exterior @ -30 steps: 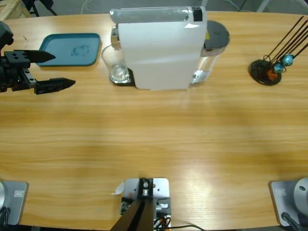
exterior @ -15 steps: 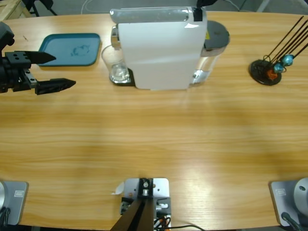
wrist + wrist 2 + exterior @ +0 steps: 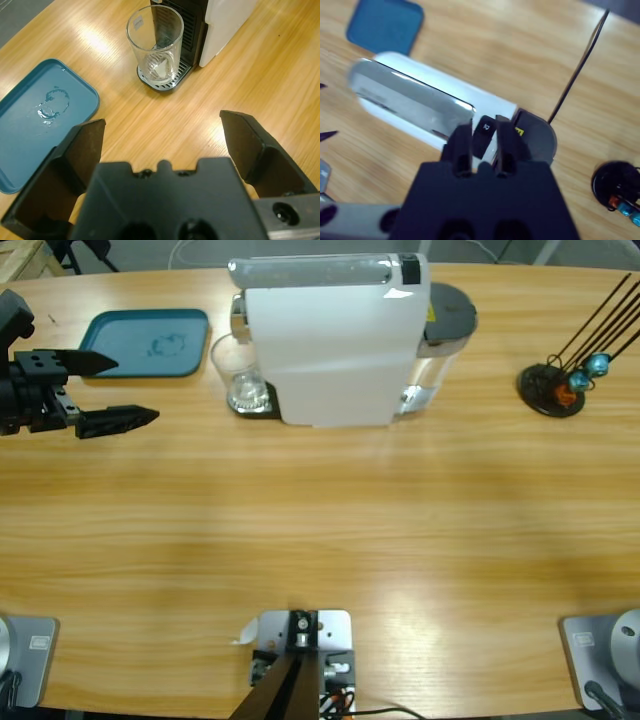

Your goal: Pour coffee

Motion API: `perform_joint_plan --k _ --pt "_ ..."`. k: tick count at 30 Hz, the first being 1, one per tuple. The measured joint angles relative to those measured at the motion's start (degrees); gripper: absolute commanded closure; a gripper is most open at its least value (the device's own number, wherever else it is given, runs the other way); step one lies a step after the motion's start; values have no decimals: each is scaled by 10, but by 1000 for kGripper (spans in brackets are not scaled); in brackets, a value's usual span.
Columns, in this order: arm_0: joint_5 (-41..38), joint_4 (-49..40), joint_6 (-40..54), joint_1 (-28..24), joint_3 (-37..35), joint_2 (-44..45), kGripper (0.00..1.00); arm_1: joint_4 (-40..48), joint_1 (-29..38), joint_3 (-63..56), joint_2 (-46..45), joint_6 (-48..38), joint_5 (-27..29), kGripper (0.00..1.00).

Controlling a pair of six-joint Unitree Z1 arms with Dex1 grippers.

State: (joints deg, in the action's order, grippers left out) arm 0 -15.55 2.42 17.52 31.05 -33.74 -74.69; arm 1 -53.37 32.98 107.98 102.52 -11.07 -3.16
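Note:
A clear glass tumbler (image 3: 243, 378) stands on the drip grate of the white coffee machine (image 3: 330, 340). In the left wrist view the tumbler (image 3: 156, 47) looks empty, and no amber coffee shows anywhere. My left gripper (image 3: 135, 390) hovers open at the table's left edge, pointing at the glass from a distance; in its own view the left gripper (image 3: 162, 122) has nothing between its jaws. My right gripper (image 3: 482, 134) is slightly open and looks down on the machine's top (image 3: 420, 100) from well above. It is out of the high view.
A teal tray (image 3: 147, 340) with a few water drops lies behind the left gripper, beside the machine. A black capsule stand (image 3: 553, 388) with thin rods and small coloured capsules sits at the far right. The machine's grey tank lid (image 3: 450, 312) is at its right end.
Half a second ago a black tip of the right gripper showed at the top edge above the machine; it has left the high view. The left gripper has barely moved.

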Motion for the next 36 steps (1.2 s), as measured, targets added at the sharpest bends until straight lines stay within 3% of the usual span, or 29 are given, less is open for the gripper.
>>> perform_joint_plan --k 36 --pt "0 6 -4 7 9 0 4 -4 0 -66 -32 -40 -3 0"
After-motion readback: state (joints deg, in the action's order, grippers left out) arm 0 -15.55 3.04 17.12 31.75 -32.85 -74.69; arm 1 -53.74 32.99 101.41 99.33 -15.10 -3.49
